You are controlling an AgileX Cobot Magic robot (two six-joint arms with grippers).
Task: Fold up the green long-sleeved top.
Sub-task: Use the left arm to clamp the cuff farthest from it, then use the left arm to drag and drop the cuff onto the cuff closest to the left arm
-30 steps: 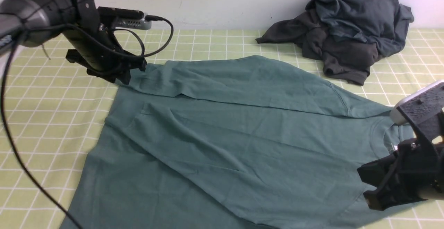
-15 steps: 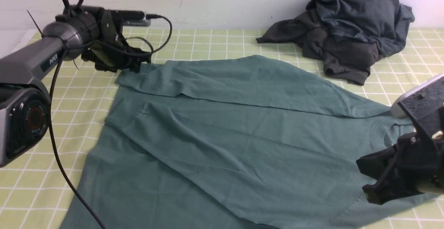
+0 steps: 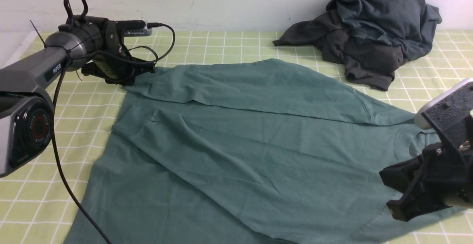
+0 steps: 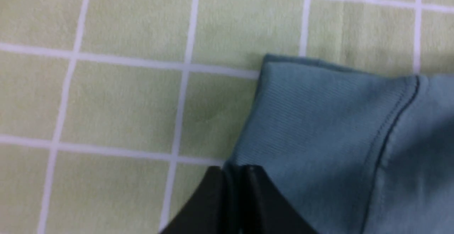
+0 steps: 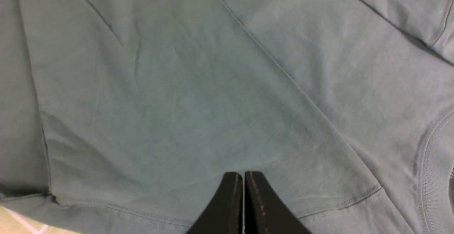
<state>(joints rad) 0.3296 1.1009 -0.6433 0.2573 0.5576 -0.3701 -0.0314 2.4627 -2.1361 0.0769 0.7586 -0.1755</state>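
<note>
At one green top (image 3: 251,140), left claw (image 4: 236,177) pinches cuff (image 4: 319,110), right claw (image 5: 243,177) closed.

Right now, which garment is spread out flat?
The green long-sleeved top, spread mid-table; the dark grey garments sit crumpled in a heap farther back.
</note>
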